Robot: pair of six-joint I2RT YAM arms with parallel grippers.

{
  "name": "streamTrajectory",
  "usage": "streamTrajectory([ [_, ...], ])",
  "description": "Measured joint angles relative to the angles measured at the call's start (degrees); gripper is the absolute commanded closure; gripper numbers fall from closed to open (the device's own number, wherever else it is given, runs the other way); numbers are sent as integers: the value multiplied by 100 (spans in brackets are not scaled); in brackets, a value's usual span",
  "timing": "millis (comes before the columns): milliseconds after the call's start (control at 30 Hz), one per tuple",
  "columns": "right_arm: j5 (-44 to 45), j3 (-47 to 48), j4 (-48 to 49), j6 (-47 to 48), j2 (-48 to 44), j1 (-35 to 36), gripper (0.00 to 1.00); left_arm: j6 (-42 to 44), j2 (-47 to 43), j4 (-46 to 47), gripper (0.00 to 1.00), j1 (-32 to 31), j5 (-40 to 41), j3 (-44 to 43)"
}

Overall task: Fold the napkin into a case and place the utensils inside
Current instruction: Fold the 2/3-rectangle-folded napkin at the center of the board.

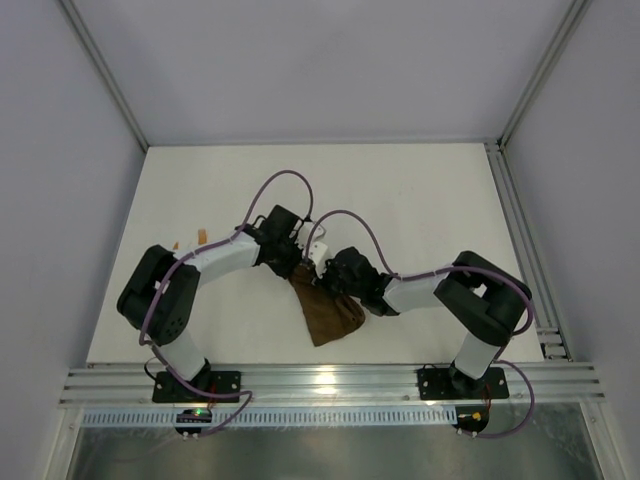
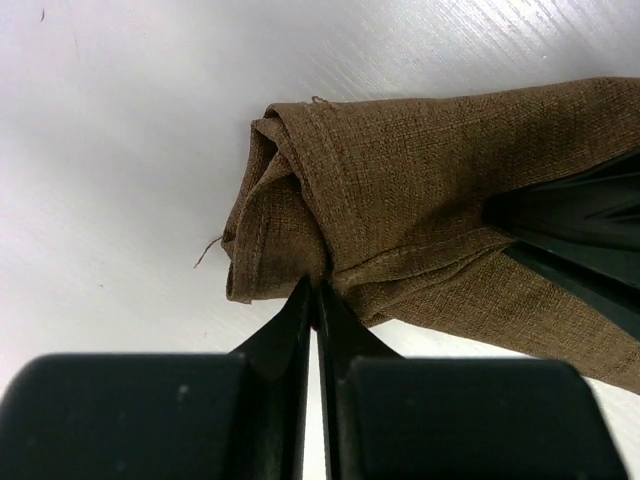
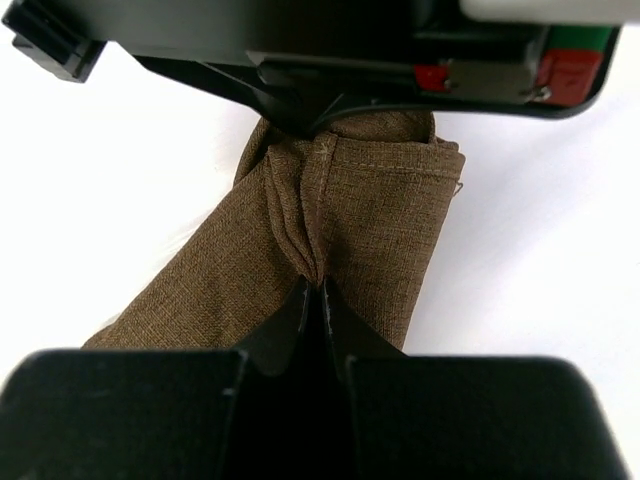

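The dark brown napkin lies bunched in the middle of the table, narrow at its far end and fanning out toward the near edge. My left gripper is shut on a gathered fold at that narrow end. My right gripper is shut on the same bunched end from the other side. The two grippers face each other, almost touching. The cloth shows hemmed, layered edges. Two small orange-tan utensils lie far left, partly hidden behind the left arm.
The right gripper's dark fingers show at the right of the left wrist view. The left gripper's body fills the top of the right wrist view. Aluminium rails run along the near edge and the right side.
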State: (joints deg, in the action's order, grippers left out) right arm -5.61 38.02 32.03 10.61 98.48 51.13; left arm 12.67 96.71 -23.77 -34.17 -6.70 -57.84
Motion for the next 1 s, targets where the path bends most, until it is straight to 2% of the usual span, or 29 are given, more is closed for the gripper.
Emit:
streamTrajectory([
  [333, 201, 376, -621, -37, -61, 39, 97, -219, -315, -15, 100, 22, -225, 0],
  [600, 713, 855, -1241, -527, -46, 236, 97, -391, -197, -138, 96, 22, -350, -192],
  [900, 599, 1003, -1005, -1478, 328, 289, 97, -608, -94, -149, 98, 142, -168, -210],
  [1000, 669, 1093, -992, -1687, 422, 332, 97, -658, -85, -160, 94, 356, -264, -210],
])
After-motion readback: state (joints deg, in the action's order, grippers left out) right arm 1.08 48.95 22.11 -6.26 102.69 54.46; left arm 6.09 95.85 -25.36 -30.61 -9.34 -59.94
